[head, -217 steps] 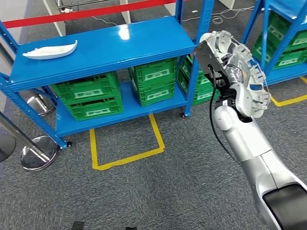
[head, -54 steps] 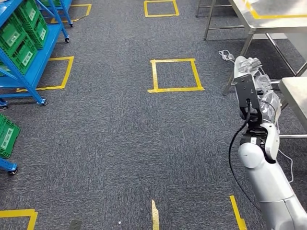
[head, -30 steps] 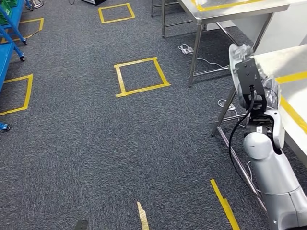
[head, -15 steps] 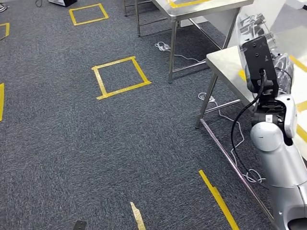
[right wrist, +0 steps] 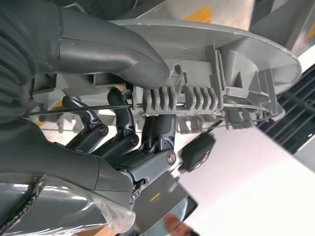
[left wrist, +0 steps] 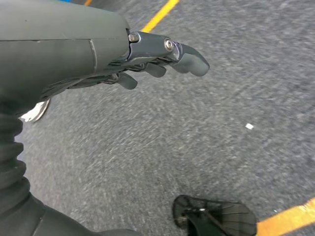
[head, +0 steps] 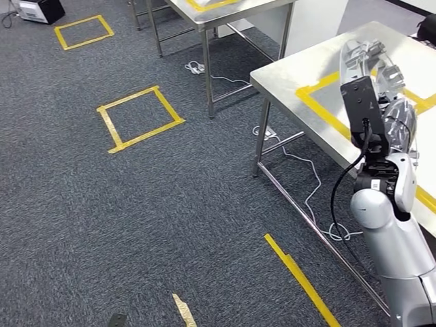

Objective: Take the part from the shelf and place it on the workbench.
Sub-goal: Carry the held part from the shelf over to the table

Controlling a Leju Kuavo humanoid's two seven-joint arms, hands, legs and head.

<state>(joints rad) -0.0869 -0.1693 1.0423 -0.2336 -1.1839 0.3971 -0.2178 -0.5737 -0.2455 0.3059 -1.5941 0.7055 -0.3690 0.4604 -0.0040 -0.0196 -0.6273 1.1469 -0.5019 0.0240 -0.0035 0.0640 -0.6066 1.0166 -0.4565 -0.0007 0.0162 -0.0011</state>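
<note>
Grey carpet around the bench (head: 288, 75); our right hand (right wrist: 122, 142) grips the part (right wrist: 208, 64) (left hand (left wrist: 148, 59) loosely spread), which could snag the edge.

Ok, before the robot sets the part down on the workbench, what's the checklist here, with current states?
1. Part held by the right hand: ok, thumb over it, fingers under.
2. Right hand over the workbench: ok, judging by the head view.
3. Yellow tape outline free of objects: cannot tell, arm hides part of it.
4. Left hand free: ok, holds nothing, hanging over the carpet.
5. Part's height above the surface: cannot tell.
</note>
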